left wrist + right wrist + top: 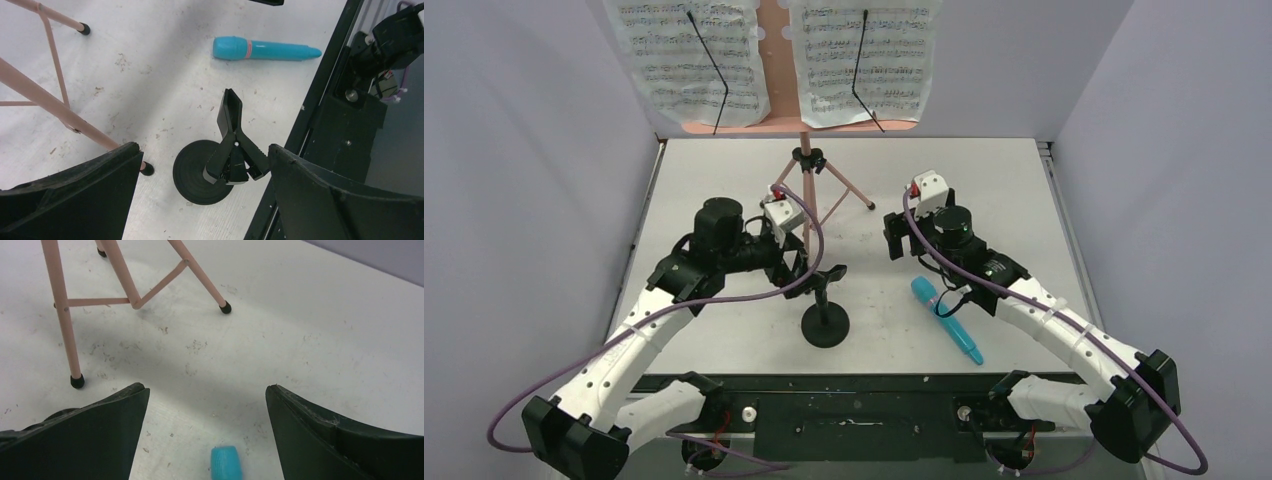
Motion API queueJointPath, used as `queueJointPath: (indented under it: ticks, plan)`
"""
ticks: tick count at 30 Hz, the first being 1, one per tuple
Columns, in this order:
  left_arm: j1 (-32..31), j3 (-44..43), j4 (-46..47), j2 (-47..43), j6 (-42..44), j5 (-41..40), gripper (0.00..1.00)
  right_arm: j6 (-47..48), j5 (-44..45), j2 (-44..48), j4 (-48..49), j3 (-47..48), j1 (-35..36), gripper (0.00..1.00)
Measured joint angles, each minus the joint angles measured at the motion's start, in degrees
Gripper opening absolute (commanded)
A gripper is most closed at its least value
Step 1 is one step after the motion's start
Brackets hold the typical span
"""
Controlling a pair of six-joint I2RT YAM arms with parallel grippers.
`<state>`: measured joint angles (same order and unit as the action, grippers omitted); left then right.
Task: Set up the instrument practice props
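Music stand (805,190) up at far centre, two sheets (694,60) on it: done. Mic stand (825,322) upright near centre, clip empty. Mic (946,318) flat on desk (984,190), near right. Left end effector (200,150) released beside clip. Right end effector (207,390) released, empty, by mic head. Remaining, likely: mic into clip.
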<state>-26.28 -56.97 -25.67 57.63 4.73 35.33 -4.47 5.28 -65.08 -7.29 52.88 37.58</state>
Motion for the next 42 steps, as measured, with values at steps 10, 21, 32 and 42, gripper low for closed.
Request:
queueJointPath:
  ticks: [10,21,32,42]
  plan:
    - [-7.72,-2.25,-3.43,4.66,5.64,-8.24,0.97,-3.61,4.81,1.07,-4.83,-5.14,0.00,0.90]
    - [-11.82,-2.80,-3.96,4.44,7.87,-14.84,0.97,-6.43,7.98,2.19,-8.00,-5.77,-0.04,0.90]
    - [-16.06,-2.99,-7.89,6.84,9.46,-20.76,0.85,-6.93,9.05,1.53,-9.16,-5.77,-0.04,0.90]
    - [-16.87,-5.35,-11.52,8.83,11.13,-25.24,0.68,-6.71,9.01,0.11,-9.31,-5.77,-0.04,0.90]
